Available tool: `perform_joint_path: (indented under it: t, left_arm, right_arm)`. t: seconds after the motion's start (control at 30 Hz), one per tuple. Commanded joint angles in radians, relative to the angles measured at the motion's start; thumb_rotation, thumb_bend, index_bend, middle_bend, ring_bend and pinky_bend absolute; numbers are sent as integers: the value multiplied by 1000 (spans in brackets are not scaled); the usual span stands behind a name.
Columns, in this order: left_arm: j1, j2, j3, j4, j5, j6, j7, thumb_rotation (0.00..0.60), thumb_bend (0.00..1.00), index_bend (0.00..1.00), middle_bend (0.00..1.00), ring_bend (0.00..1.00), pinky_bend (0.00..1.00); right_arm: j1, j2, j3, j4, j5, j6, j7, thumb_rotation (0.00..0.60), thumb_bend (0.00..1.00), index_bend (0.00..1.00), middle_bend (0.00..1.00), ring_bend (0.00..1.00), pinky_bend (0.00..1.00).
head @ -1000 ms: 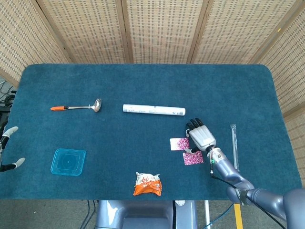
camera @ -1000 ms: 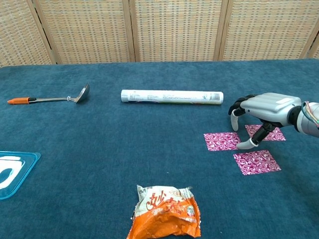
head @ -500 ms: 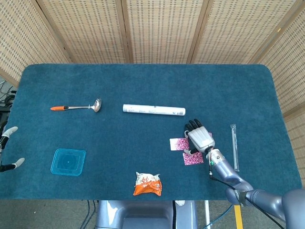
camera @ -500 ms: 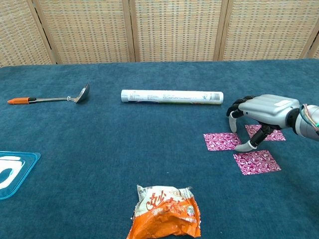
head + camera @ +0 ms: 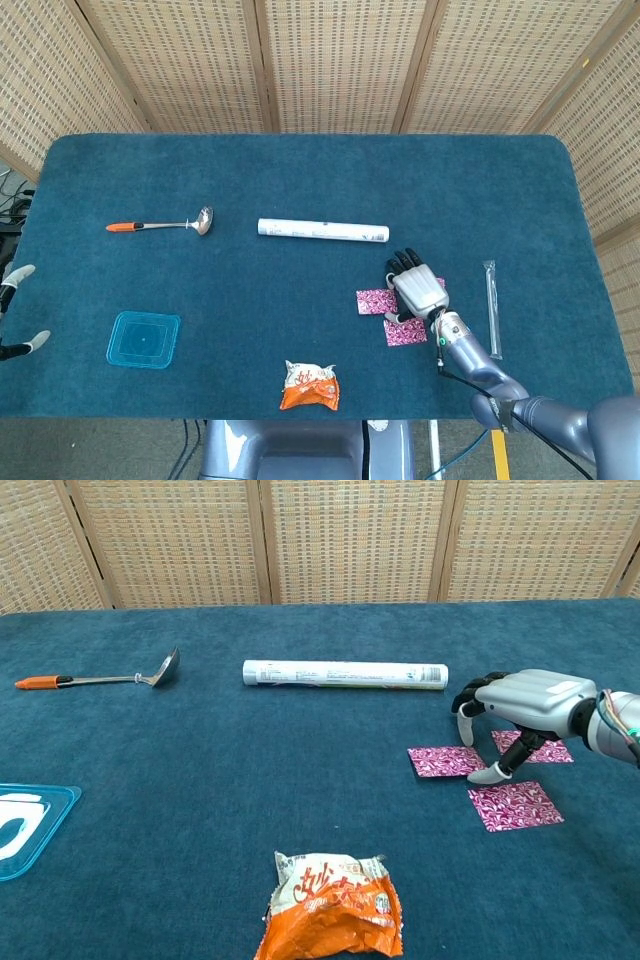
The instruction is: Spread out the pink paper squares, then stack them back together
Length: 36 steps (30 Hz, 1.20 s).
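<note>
Three pink paper squares lie apart on the blue cloth at the right. The left square (image 5: pixel 443 761) (image 5: pixel 372 301) sits under the bent fingers of my right hand (image 5: pixel 522 706) (image 5: pixel 417 291). The thumb tip rests beside that square's near right corner. The near square (image 5: pixel 515 805) (image 5: pixel 404 332) lies flat and untouched. My palm partly hides the far square (image 5: pixel 540 748). Nothing is clamped between the fingers. My left hand (image 5: pixel 14 310) shows at the table's left edge in the head view, fingers apart and holding nothing.
A white paper roll (image 5: pixel 322 231) lies just beyond the squares. A ladle with an orange handle (image 5: pixel 160 224) is at the far left, with a blue lid (image 5: pixel 144 339) nearer. An orange snack packet (image 5: pixel 310 385) sits at the front edge, and a wrapped straw (image 5: pixel 491 308) lies to the right.
My right hand has crept left over the left square, which has shifted slightly and no longer glares white in the head view. The left hand has not moved.
</note>
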Motion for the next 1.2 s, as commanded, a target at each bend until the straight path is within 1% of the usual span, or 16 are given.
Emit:
perform_joint_path:
  t: [0.03, 0.77, 0.97, 1.2]
  left_arm:
    - [0, 0, 0, -1, 1, 0, 0, 595, 121, 148, 0, 0, 0]
    - [-3, 0, -3, 8, 1, -4, -10, 595, 119, 148, 0, 0, 0]
    - [-2, -1, -2, 11, 3, -5, -15, 595, 119, 148, 0, 0, 0]
    - [-2, 0, -4, 11, 3, -2, -15, 596, 118, 148, 0, 0, 0]
  right_arm:
    - [2, 0, 2, -2, -3, 2, -1, 371, 259, 373, 166, 0, 0]
    - [-5, -20, 4, -16, 12, 23, -53, 372, 256, 373, 166, 0, 0]
    - [-6, -26, 6, -11, 15, 25, -57, 377, 208, 373, 166, 0, 0]
    - [-7, -30, 5, -7, 13, 26, -57, 375, 208, 373, 166, 0, 0]
